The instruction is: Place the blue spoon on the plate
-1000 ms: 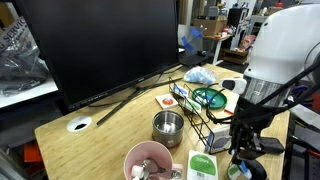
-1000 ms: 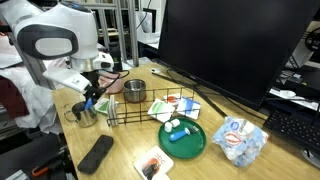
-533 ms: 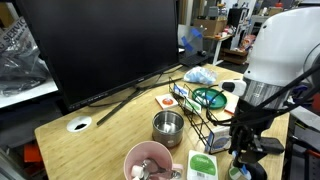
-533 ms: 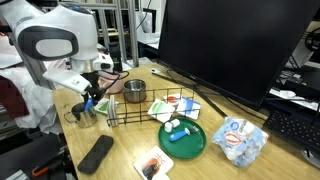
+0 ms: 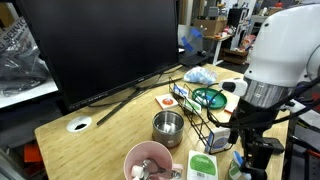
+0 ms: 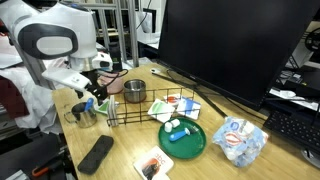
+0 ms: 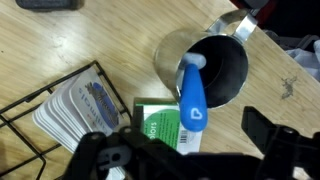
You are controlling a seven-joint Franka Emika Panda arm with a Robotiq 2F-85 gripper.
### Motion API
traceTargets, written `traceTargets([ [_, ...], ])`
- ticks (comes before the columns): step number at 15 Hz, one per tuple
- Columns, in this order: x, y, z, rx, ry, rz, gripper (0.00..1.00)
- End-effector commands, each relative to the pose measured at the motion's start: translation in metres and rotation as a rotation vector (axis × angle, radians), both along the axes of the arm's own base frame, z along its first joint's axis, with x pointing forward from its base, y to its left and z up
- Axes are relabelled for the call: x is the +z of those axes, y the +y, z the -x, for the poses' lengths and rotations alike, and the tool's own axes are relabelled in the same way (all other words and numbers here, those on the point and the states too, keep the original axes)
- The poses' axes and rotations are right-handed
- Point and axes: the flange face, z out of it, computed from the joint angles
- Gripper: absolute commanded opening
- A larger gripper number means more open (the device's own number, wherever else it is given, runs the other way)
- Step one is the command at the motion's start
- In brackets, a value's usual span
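In the wrist view the blue spoon [image 7: 192, 95] stands bowl-down in a dark steel cup [image 7: 215, 65], its handle end with a heart mark pointing toward the camera. My gripper [image 7: 185, 135] is open, with the handle between its fingers and touching neither. In both exterior views the gripper [image 6: 93, 103] [image 5: 243, 150] hangs just over that cup [image 6: 85, 116] at the table's edge. The teal-green plate [image 6: 183, 142] [image 5: 210, 97] lies on the far side of the wire rack from the gripper. A small blue-and-white object lies on it.
A black wire rack [image 6: 150, 108] [image 7: 60, 100] holding cards stands between cup and plate. A green-and-white card [image 7: 165, 125] lies under the spoon handle. A second steel cup [image 5: 168, 127], a pink bowl [image 5: 148, 160], a big monitor [image 5: 100, 45] and a black case [image 6: 96, 153] are nearby.
The gripper's jaws have opened wide and let go of the blue spoon, which stays leaning in the cup. The arm has hardly moved.
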Motion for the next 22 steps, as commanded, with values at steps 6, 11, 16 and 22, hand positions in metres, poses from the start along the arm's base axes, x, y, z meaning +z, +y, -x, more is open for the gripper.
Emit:
traceTargets([
  [6,0.025,-0.003,0.011,-0.045,-0.011,0.043,1.0],
  [11,0.018,-0.002,0.014,-0.047,-0.013,0.035,1.0],
  [16,0.012,0.001,0.013,-0.036,-0.011,0.034,1.0],
  [22,0.007,0.001,0.009,-0.035,-0.01,0.032,1.0],
])
